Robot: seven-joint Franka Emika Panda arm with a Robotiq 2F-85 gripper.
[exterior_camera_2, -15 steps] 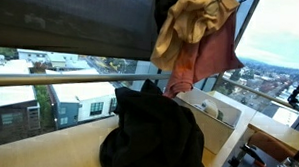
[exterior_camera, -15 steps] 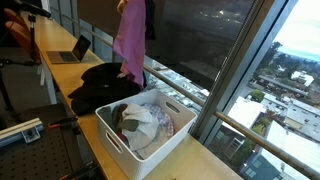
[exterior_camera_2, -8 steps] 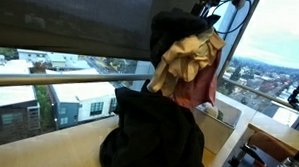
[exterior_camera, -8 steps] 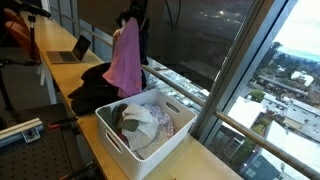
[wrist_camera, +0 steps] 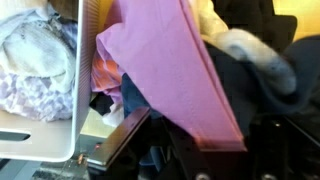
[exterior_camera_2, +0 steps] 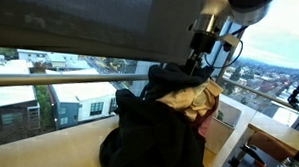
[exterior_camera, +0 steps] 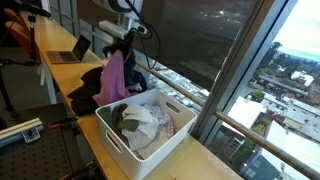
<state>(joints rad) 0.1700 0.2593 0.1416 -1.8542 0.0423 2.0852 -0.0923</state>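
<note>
Bin [exterior_camera: 112,141]: white, slotted handles, nearest cam in an exterior view; on desk [exterior_camera: 62,78] beside window [exterior_camera: 200,40]. Wrist view shows its wall [wrist_camera: 78,95] at left.
Laundry [exterior_camera: 143,122]: pale crumpled pieces inside bin; also seen at left of wrist view [wrist_camera: 30,60].
Cloth [exterior_camera: 113,78]: pink, hangs straight down from gripper, just behind bin's far-left corner. Lower end reaches black pile; contact w/ bin rim can't tell. Fills mid wrist view [wrist_camera: 170,60]. In an exterior view [exterior_camera_2: 194,95] cream fabric is bunched w/ it, hanging from gripper.
Gripper [exterior_camera: 121,45]: shut tight, top of cloth pinched betw. fingers; above pile, pointing down. Also seen [exterior_camera_2: 197,65].
Black pile [exterior_camera: 85,92]: dark garments heaped on desk, touching bin's far side; big in foreground of an exterior view [exterior_camera_2: 153,134].
Laptop [exterior_camera: 72,50]: open, farther along desk, well apart from pile.
</note>
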